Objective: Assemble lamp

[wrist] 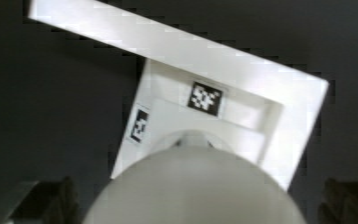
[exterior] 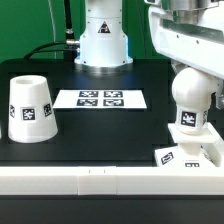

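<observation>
The white round-headed bulb (exterior: 190, 98) stands upright with its tagged neck on the flat square base (exterior: 172, 157) at the exterior view's front right. My gripper (exterior: 190, 70) hangs right above the bulb's head. In the wrist view the bulb head (wrist: 197, 185) fills the space between my dark fingers (wrist: 51, 200), with a narrow dark gap on each side, so my gripper (wrist: 197, 205) looks open around it. The tagged base (wrist: 229, 115) shows beyond the bulb. The cup-like shade (exterior: 30, 108) stands mouth down at the exterior view's left, apart from my gripper.
The marker board (exterior: 100, 98) lies flat at mid table. The arm's white pedestal (exterior: 103, 40) stands behind it. A white rail (exterior: 90, 183) runs along the table's front edge, right beside the base; it also shows in the wrist view (wrist: 158, 42).
</observation>
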`<state>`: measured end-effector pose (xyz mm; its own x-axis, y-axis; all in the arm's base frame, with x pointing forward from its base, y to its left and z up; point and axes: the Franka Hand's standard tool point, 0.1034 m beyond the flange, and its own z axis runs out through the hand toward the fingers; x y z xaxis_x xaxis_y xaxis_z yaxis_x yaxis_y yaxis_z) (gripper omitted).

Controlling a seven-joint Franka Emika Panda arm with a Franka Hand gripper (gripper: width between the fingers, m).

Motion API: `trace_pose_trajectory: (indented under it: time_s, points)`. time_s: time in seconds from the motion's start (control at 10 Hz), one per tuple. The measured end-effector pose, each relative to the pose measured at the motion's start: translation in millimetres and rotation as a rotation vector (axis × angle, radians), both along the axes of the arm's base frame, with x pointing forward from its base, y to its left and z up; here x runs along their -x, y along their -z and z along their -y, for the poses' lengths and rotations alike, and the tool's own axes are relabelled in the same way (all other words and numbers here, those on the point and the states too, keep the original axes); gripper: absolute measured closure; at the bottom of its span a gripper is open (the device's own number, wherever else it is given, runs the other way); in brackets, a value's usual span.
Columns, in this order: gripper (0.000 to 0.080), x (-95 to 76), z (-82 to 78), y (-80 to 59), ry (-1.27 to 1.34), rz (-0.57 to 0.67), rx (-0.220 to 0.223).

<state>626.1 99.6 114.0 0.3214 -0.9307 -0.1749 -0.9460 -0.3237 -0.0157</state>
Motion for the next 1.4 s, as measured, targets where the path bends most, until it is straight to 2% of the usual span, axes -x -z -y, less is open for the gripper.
trace_pose_trajectory:
  time_s: [0.7, 1.2, 1.4]
  points:
    - [0.0100, 1.9, 0.6, -2.2, -0.604, 0.083, -0.021]
    - [0.0100, -3.7, 7.2, -4.1, -1.231, 0.175, 0.021]
    - [0.0100, -3.7, 8.3, -3.6, -1.334, 0.188, 0.016]
